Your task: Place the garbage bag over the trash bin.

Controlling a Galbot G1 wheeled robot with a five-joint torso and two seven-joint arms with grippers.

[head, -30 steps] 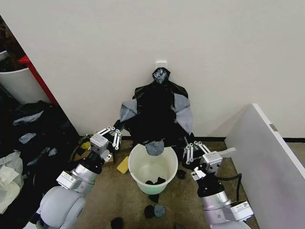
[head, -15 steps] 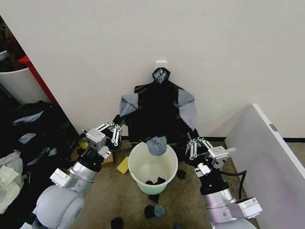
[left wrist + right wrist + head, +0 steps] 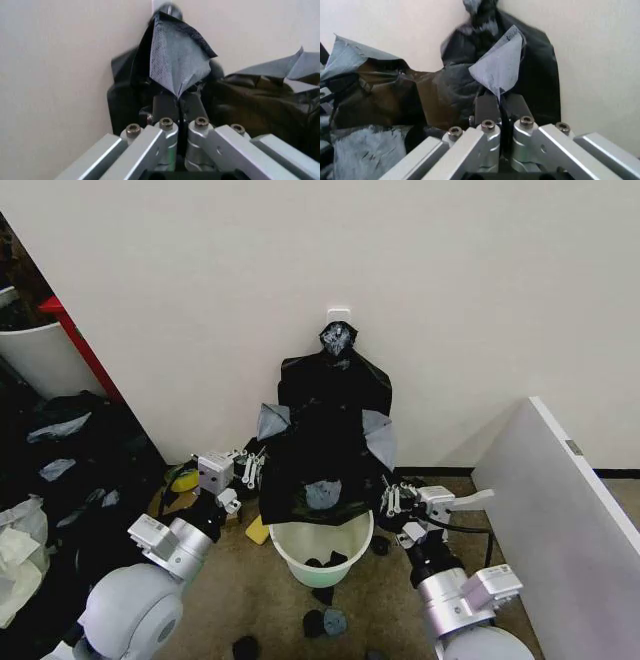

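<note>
**Bag held at two corners over the bin mouth: lowering step**

- Garbage bag (image 3: 322, 460): glossy black, crinkly, spread between the two grippers and hanging just above the trash bin; its lower edge overlaps the bin's far rim. A pale grey flap of film stands up at each pinched corner.
- Trash bin (image 3: 318, 565): round white bucket on the floor in front of the wall, between the two arms. Near rim and part of the inside are exposed; a few dark scraps lie at the bottom.
- Left gripper (image 3: 178, 109): clamped on the bag's left corner, fingers pressed together with the film pinched between them, to the left of the bin.
- Right gripper (image 3: 500, 108): likewise clamped on the bag's right corner, to the right of the bin.
- Bunch of black bags (image 3: 337, 370): hangs flat on the wall behind, with a knotted top; not the working item.

Handling note (judgement): the bag mouth appears to be about as wide as the bin. To seat it well, keep both corners level and apart so the opening stays taut, bring the near edge forward past the near rim, then lower evenly. Thin film may slip or tear if one side pulls ahead.
</note>
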